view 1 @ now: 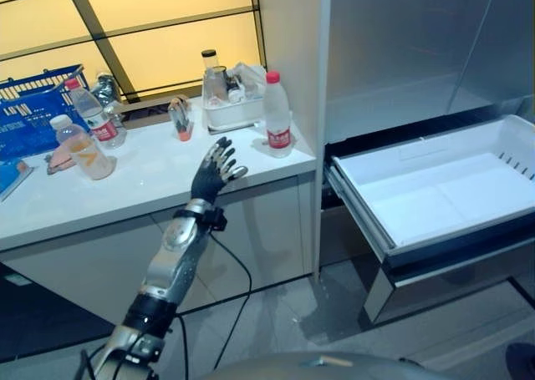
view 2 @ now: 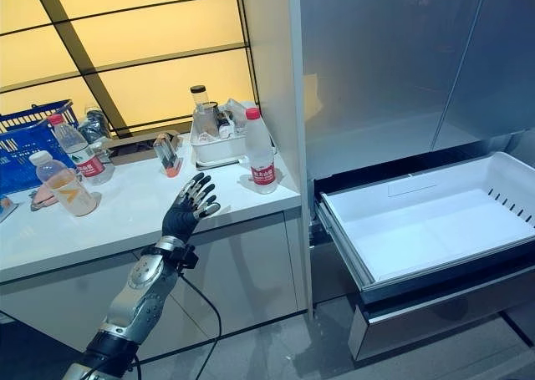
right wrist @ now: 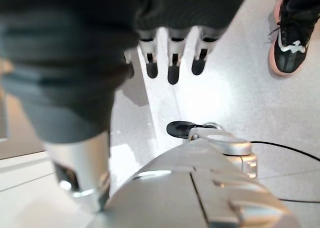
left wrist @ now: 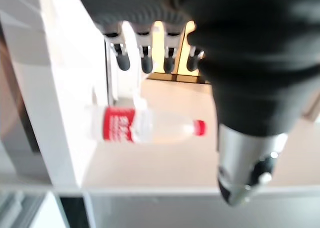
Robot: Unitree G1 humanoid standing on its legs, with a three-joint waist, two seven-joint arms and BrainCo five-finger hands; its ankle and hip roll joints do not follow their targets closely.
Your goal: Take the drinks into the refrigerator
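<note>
Nearest you, your left robot hand (view 1: 215,173) hovers over the front edge of the white desk (view 1: 142,188), fingers spread and relaxed, gripping nothing. Your right robot hand (right wrist: 170,57) hangs low over the floor, fingers straight and empty, with a person's dark shoe (right wrist: 295,30) beyond it.

Just past the left robot hand, at about one o'clock, stands the target: a clear water bottle (view 1: 277,114) with a red cap and red label, upright near the desk's right corner. It's slim, smooth and see-through, so expect a slippery grab. The left wrist view looks straight at its side, fingertips well short of it.

Here's the danger: reach in too fast or too high and you'll likely tip it, and it sits close enough to the edge to roll off at six o'clock. Close around the label band, not the tapering neck.

To the right, at three o'clock, the refrigerator drawer (view 1: 435,188) is pulled out, white and bare inside, ready to receive. Swinging across, watch the white cabinet wall (view 1: 292,46) between desk and drawer.

To the left, at about ten o'clock, an orange-tinted bottle (view 1: 82,148) and another red-labelled bottle (view 1: 94,117) wait by the blue basket (view 1: 33,113). A white tray (view 1: 230,113) of clutter sits at twelve o'clock, beside the target.
</note>
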